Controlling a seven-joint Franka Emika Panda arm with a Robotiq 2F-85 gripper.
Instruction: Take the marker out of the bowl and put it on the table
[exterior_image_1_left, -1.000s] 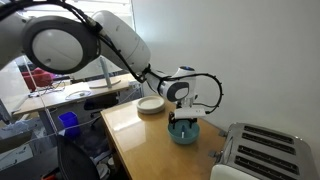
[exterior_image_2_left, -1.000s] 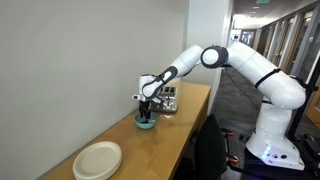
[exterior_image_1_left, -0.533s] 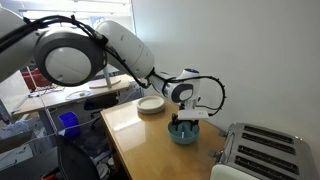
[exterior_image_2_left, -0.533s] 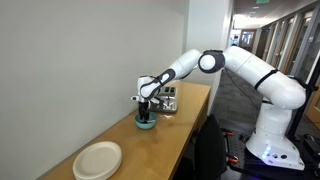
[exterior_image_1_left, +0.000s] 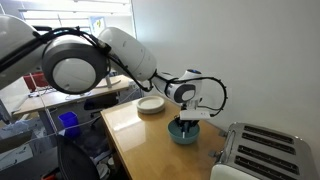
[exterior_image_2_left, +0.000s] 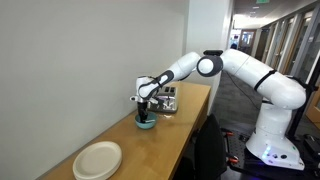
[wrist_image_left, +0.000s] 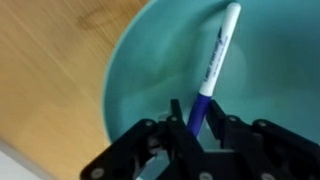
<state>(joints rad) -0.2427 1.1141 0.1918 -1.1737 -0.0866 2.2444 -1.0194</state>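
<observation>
While the marker (wrist_image_left: 216, 55) is lying in the bowl (wrist_image_left: 130, 70), pointing to 1 o'clock, its low end is being straddled by the gripper (wrist_image_left: 198, 113); the jaws are closing, and removal is being awaited.

A silver toaster (exterior_image_1_left: 262, 150) with long top slots stands close against the white wall (exterior_image_1_left: 230, 50), and it shows in both exterior views. Small levers stick out from the toaster's front. Well apart from the toaster, along the same wall, sits a round white plate (exterior_image_1_left: 150, 105); in an exterior view the plate (exterior_image_2_left: 98, 160) lies nearest the camera, with the toaster (exterior_image_2_left: 171, 100) far behind it. Farther from the toaster than the plate, and lower, is a blue object (exterior_image_1_left: 67, 121), possibly a waste bin, beyond a black office chair (exterior_image_1_left: 80, 155).
</observation>
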